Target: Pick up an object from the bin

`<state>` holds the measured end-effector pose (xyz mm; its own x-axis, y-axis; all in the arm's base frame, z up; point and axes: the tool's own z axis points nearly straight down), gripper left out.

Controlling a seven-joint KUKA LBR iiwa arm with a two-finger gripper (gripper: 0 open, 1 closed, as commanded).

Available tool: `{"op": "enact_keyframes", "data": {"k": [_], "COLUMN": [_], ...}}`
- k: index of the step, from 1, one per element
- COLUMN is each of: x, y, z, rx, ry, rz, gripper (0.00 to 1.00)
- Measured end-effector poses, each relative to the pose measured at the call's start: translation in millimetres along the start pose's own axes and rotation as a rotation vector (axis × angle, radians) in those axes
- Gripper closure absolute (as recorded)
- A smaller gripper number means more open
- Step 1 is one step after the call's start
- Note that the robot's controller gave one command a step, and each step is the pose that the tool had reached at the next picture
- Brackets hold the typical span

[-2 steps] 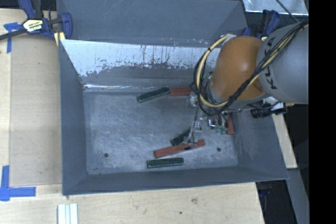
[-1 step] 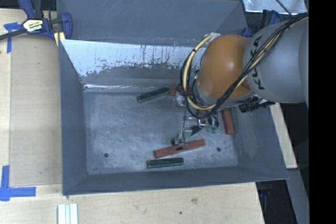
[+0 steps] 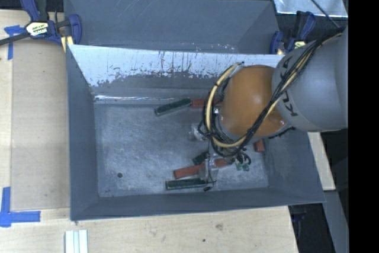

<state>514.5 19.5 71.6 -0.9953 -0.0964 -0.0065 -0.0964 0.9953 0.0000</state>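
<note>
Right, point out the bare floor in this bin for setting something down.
The left half of the grey bin floor is bare, bordered by the left wall, the long dark green stick near the back wall, and the reddish-brown bar and dark green strip at the front. It is crowded front right, where the hand sits by those two.

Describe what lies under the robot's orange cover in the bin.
Below the orange cover the gripper hangs by a red-brown strip and a dark green strip on the floor of the bin. A small red piece pokes out at its edge. The floor directly beneath is covered.
</note>
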Motion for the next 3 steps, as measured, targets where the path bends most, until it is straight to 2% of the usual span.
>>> {"op": "enact_keyframes", "data": {"k": [1,2,3], "x": [-1.7,-2.0,-4.1], "y": [-0.3,0.4,0.0], "z": [-1.1,-2.7,-122.2], "rx": [0.0,-0.001,0.001], "ry": [-0.001,0.0,0.002], "rz": [0.003,0.002,0.005], "gripper": [0.0,1.0,1.0]}}
